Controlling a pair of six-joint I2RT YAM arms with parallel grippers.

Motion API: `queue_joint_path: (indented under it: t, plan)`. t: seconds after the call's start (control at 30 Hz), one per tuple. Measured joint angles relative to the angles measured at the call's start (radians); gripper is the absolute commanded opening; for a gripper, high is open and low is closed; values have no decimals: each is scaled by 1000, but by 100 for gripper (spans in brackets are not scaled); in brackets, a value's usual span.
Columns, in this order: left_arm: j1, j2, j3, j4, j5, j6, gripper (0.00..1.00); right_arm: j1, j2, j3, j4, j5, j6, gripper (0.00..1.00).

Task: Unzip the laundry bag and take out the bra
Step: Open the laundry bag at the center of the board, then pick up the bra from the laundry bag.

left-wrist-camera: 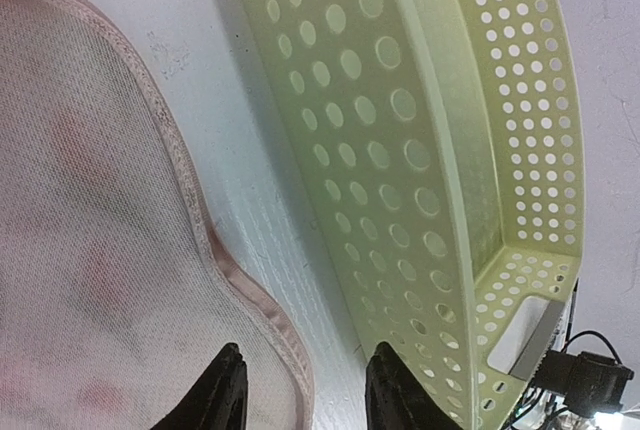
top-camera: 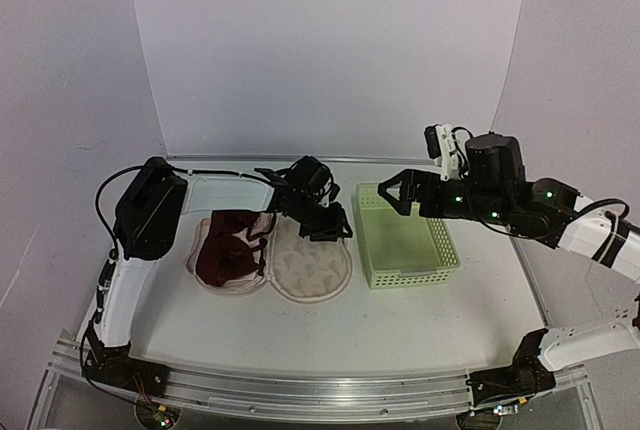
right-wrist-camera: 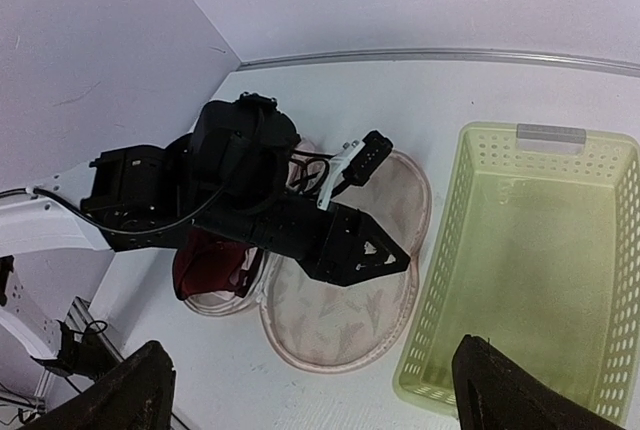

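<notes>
1. Top external view: the laundry bag (top-camera: 310, 272) lies opened flat, its two oval halves side by side like a clamshell, a little left of the table's middle.
2. Its left half holds the bra (top-camera: 228, 248), dark red and bunched, which fills most of that half.
3. Its right half shows a pale cream surface with faint reddish motifs. Up close in the left wrist view the fabric is a fine mesh, edged with a pinkish stitched trim.
4. That right half sits near the pale green basket (top-camera: 415, 276), with a narrow strip of bare table between them.
5. The left gripper (left-wrist-camera: 307, 348) hangs over the right half's outer edge. Its jaws stand partly spread, with the trim running under the gap, and I cannot tell whether they touch it.
6. The right gripper (right-wrist-camera: 308, 342) is raised above the basket's far end, its jaws spread wide with nothing in them.
7. The table (top-camera: 300, 340) is white and slightly textured, with a metal rail (top-camera: 300, 385) along its near edge.
8. Plain pale walls (top-camera: 330, 50) close off the back and both sides.
</notes>
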Motion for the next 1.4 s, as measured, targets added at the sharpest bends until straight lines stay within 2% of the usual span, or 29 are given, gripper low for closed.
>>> queue_joint_path:
  t: [0.3,0.67,0.93,1.17,1.4]
  plan:
    - [15,-110,-1,-46,-21,29,56,0,77,10,-3,-60,-5,98]
    - [154,-472,-78,-150,-120,96,69,11,227,87,27,-170,-15,96]
    - [295,-674,-260,-232,-165,134,77,56,352,161,35,-214,-11,96]
    - [393,-843,-497,-276,-166,137,82,67,391,188,36,-229,-11,96]
    - [505,-909,-693,-266,-114,142,83,67,409,192,36,-246,-11,96]
